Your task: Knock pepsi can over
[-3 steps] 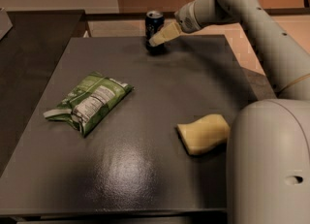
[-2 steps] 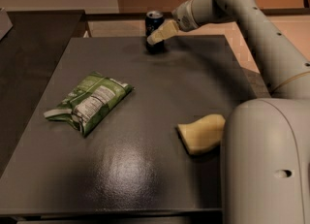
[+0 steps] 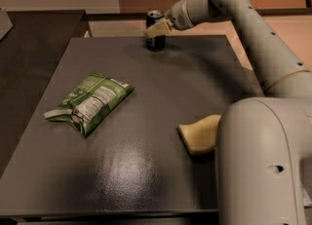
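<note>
The pepsi can [image 3: 155, 42] stands upright at the far edge of the dark table [image 3: 161, 83], a little left of the middle. My gripper [image 3: 155, 28] reaches in from the right and lies across the front of the can's upper half, touching it or nearly so. Its tan fingers are partly open and closing, holding nothing. The arm [image 3: 243, 14] runs back to the right and down to my body.
A green crinkled snack bag [image 3: 91, 101] lies on the table's left half. A pale yellow sponge-like object [image 3: 200, 134] lies near the right edge. My white body [image 3: 265, 165] fills the lower right. A darker counter [image 3: 29, 39] adjoins on the left.
The gripper has shifted slightly to the left across the can. The can still stands upright in the same spot.
</note>
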Robot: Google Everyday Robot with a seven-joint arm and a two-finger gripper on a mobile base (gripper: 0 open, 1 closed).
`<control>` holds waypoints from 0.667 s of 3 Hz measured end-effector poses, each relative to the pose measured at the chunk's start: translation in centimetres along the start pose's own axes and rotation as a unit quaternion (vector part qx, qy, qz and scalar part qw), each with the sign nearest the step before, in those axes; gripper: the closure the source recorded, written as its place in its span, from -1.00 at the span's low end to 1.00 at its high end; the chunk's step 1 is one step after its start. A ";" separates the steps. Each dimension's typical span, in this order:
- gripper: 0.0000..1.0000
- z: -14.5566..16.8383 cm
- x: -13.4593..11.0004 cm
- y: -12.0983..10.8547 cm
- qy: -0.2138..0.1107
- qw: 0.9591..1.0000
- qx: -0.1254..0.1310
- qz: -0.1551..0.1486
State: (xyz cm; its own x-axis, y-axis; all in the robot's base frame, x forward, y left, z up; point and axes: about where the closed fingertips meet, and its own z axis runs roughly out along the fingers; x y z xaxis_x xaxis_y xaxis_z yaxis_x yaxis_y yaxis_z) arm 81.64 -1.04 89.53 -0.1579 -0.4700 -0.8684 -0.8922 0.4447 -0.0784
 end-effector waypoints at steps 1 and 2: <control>0.21 0.2 -0.4 0.3 -0.005 1.000 -0.006 0.000; 0.68 0.4 -0.6 0.4 -0.008 1.000 -0.009 0.000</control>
State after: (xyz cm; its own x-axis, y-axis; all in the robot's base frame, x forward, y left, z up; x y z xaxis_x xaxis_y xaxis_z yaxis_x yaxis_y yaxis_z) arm 81.49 -0.29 89.84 -0.1504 -0.4580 -0.8762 -0.8998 0.4305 -0.0705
